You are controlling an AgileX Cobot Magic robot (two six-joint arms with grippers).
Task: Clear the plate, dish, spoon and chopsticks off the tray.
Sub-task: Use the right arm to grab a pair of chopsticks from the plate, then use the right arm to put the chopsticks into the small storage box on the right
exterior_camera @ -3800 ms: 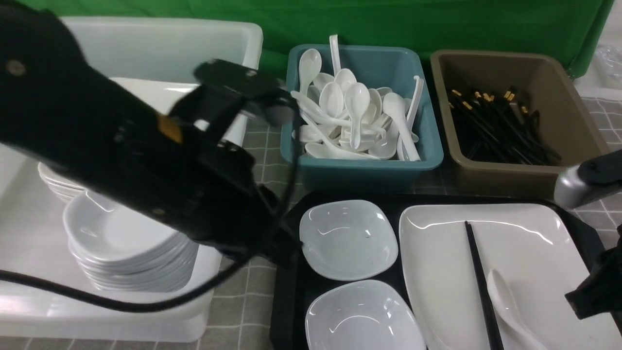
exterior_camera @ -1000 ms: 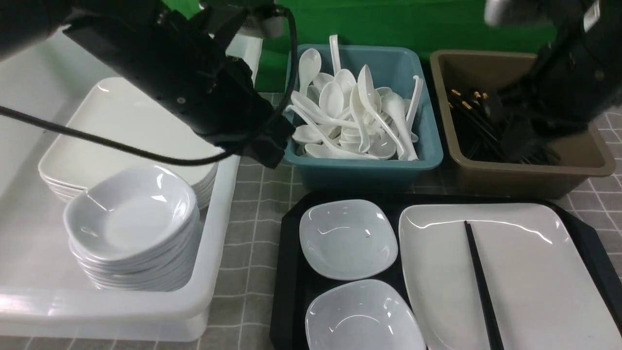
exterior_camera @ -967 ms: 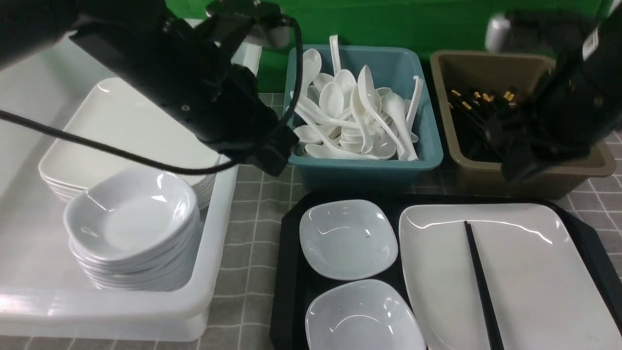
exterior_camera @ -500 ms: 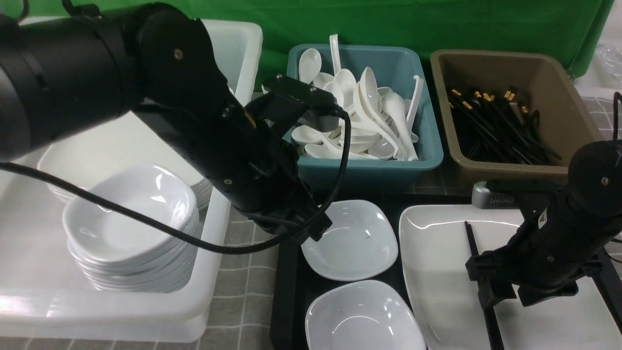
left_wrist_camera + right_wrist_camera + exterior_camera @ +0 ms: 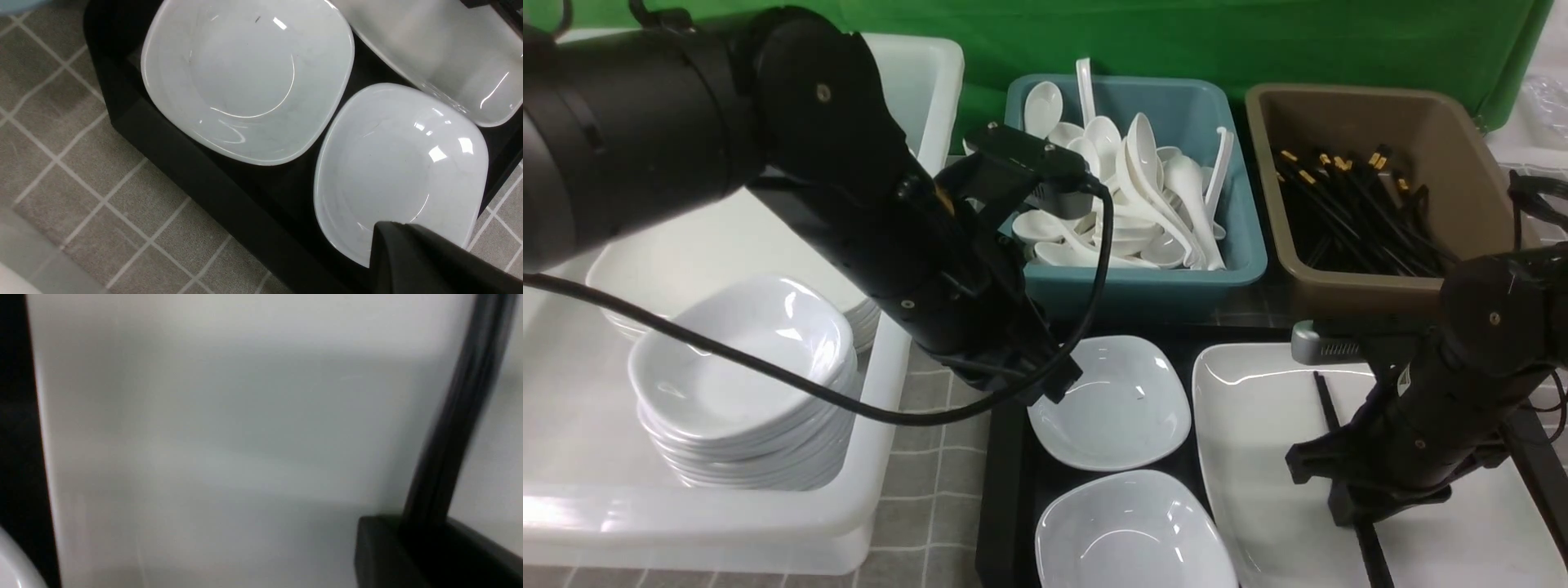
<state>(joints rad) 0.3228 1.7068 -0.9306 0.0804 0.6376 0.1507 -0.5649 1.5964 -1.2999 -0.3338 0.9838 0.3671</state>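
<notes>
Clock directions are for the front view, with twelve o'clock pointing away from the camera.

Right claw [image 5: 1354,516]: partly open and closing, astride the chopsticks [image 5: 1374,555] partway along their length. The chopsticks lie low over the plate [image 5: 1258,490], running roughly from eleven to five o'clock; whether they touch it cannot be determined.

Left claw [image 5: 1058,392]: closed, at the ten o'clock dish [image 5: 1131,416], covering part of it from view; contact cannot be confirmed.

The plate occupies the three o'clock side of the black tray [image 5: 1005,498]. Two dishes are on its nine o'clock side: the one already listed, and one at eight o'clock [image 5: 1135,531]. All stand upright.

Beyond the tray, a teal bin [image 5: 1143,290] of white spoons [image 5: 1123,204] is at eleven o'clock and a brown bin [image 5: 1372,294] of black chopsticks with gold-coloured ends [image 5: 1356,212] at one. A white bin [image 5: 768,518] at nine to ten o'clock contains stacked plates [image 5: 719,237] and stacked dishes [image 5: 743,367].
</notes>
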